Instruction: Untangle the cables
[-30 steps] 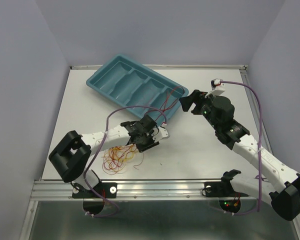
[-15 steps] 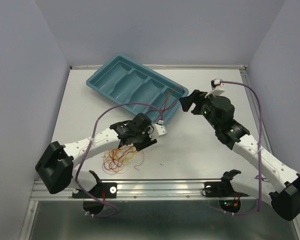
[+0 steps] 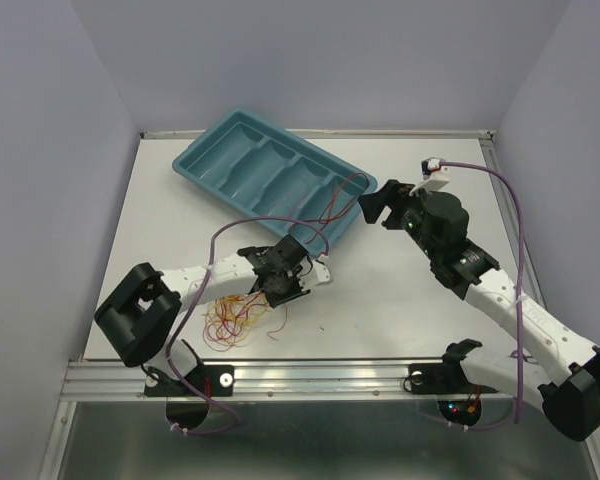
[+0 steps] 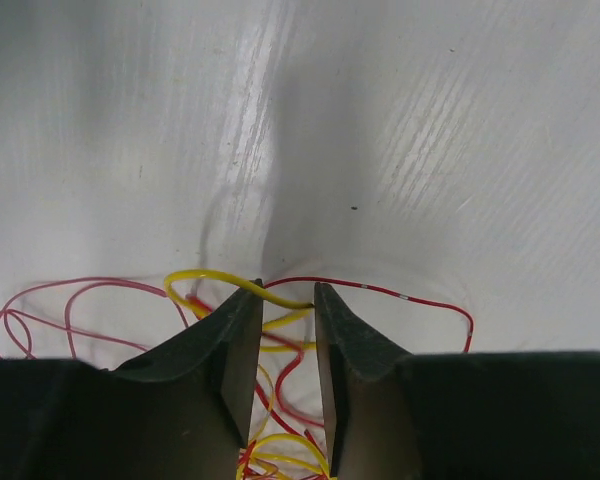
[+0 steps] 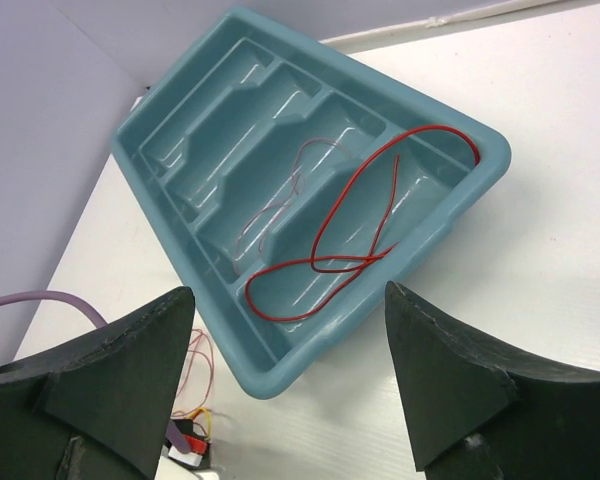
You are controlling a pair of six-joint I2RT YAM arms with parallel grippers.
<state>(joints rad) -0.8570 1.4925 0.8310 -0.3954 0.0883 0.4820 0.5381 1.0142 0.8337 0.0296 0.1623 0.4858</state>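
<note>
The cables (image 3: 235,315) lie as a loose tangle of thin red, yellow and orange wires near the table's front left. My left gripper (image 3: 280,290) hangs low over the tangle's right edge. In the left wrist view its jaws (image 4: 288,292) stand a narrow gap apart; a yellow cable (image 4: 210,277) crosses between the tips and a red cable (image 4: 400,296) loops off to the right. One red cable (image 5: 350,230) and a thin pink one (image 5: 280,190) lie in the teal tray (image 5: 280,370). My right gripper (image 5: 288,290) hovers wide open above the tray's near end, holding nothing.
The teal divided tray (image 3: 220,150) lies slantwise at the back left, with the right gripper (image 3: 375,208) beside its right end. Thick purple arm cables arc over both arms. Walls close in the table on the left, back and right.
The left arm swung out to the left and came back over the tangle. Its jaws widened briefly and are now narrower around the yellow cable. The right arm has not moved.
</note>
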